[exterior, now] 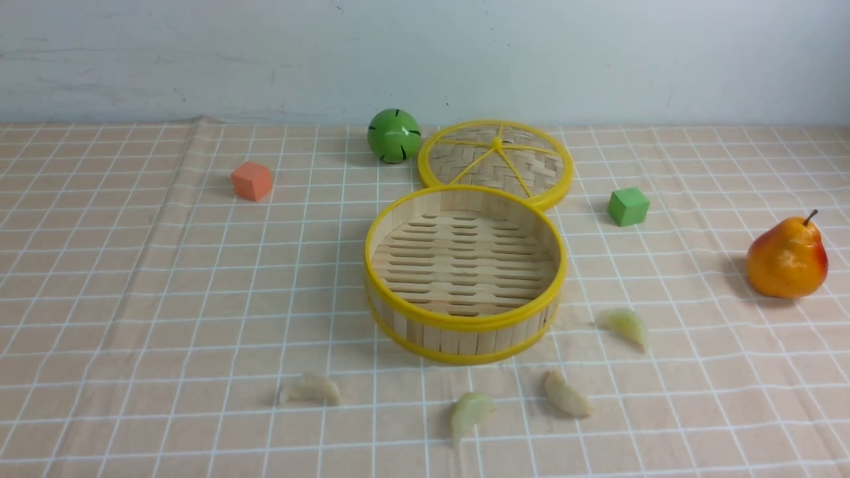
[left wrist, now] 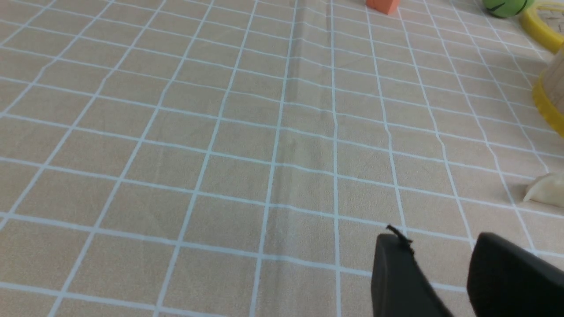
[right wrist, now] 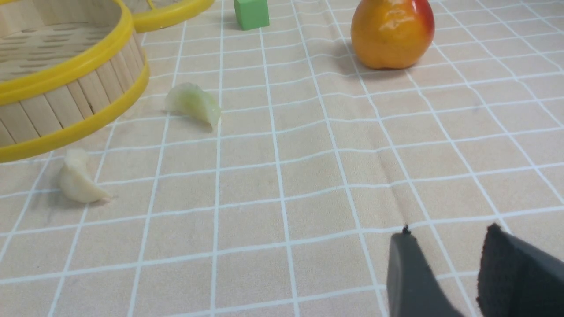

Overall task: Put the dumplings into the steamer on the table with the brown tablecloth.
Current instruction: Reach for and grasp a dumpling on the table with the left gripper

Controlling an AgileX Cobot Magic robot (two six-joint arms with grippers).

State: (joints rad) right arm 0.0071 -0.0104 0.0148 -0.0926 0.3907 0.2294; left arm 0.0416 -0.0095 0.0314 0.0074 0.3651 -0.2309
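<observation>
Four dumplings (exterior: 470, 411) chilling on the brown tablecloth (exterior: 166, 299), none in the steamer (exterior: 465, 322) yet

They're near its 4, 5, 6 and 7 o'clock. The left gripper (left wrist: 438, 241) and right gripper (right wrist: 448, 233) both have jaws apart, gripping nothing.

I count four dumplings, all outside the basket: the near-left dumpling (exterior: 309, 390), the near-middle dumpling (exterior: 470, 411), the dumpling (exterior: 566, 395) just right of that, and the right-hand dumpling (exterior: 624, 325) a little farther back. There is one steamer (exterior: 458, 340), with nothing in it, and one woven lid (exterior: 495, 162) lying flat behind it. Two cubes: one orange cube (exterior: 252, 180) at the far left and one green cube (exterior: 627, 206) on the right. One green ball (exterior: 394, 135). One pear (exterior: 787, 259). One checked cloth (exterior: 166, 299) under everything.
</observation>
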